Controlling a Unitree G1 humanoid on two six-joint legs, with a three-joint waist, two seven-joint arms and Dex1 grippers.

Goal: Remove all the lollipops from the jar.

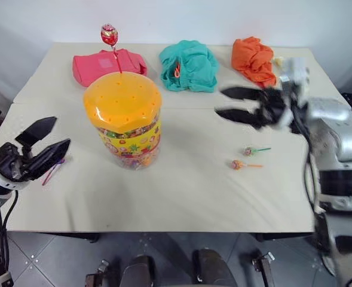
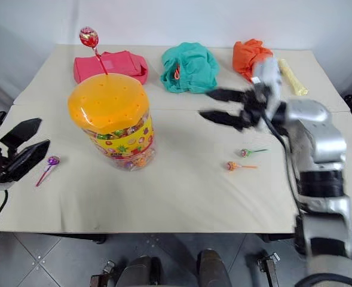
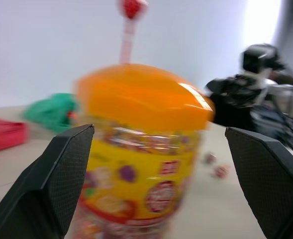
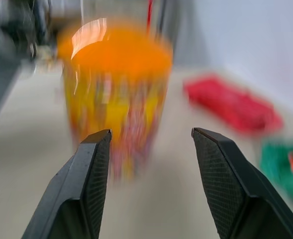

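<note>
**Even, soft light; heavy motion blur around the right hand**

The scene is brightly and evenly lit, with only faint, soft shadows under the jar (image 1: pixel 123 119) on the pale counter (image 1: pixel 181 197). A white glare streak sits on the jar's orange lid in both wrist views. In the head views the right hand (image 1: pixel 222 102) is smeared by motion blur, while the left hand (image 1: pixel 51 134) is sharp. The right wrist view is strongly blurred: the jar ahead of that hand and the cloths beyond it are streaked. The left wrist view is softer too, its background out of focus.
</note>
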